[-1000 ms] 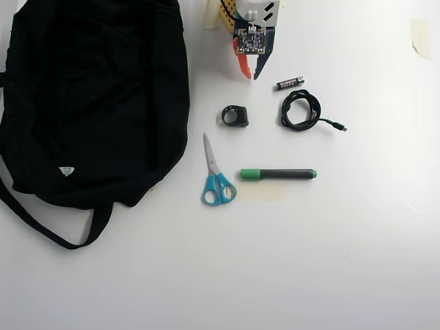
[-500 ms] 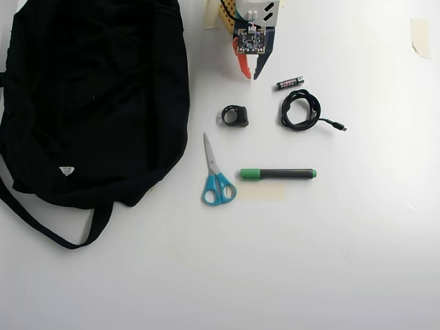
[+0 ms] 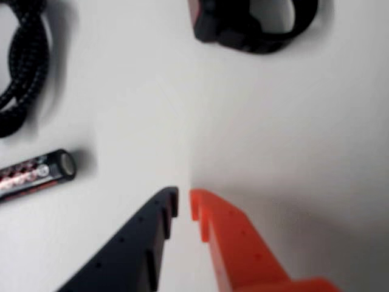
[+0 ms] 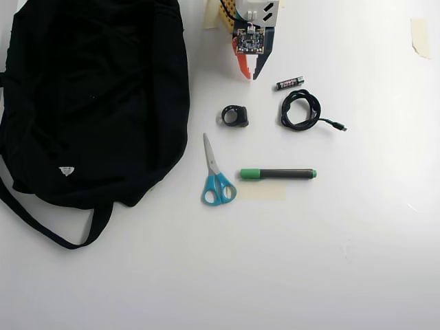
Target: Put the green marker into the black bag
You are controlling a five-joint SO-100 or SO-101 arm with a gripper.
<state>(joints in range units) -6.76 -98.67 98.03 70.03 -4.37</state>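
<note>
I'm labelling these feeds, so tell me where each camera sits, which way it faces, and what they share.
Wrist view: rides on the arm, looks down past the nearly closed black-and-orange gripper at the white table.
Overhead view: fixed above, looks straight down on the large black fabric bag and green-capped marker; the gripper enters at the top edge.
Shared: small black battery, coiled black cable.

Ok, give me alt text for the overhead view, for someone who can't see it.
A green marker lies on a white table, right of blue scissors. A big black bag fills the left; the robot's hand is at top, nearly closed and empty.
</note>
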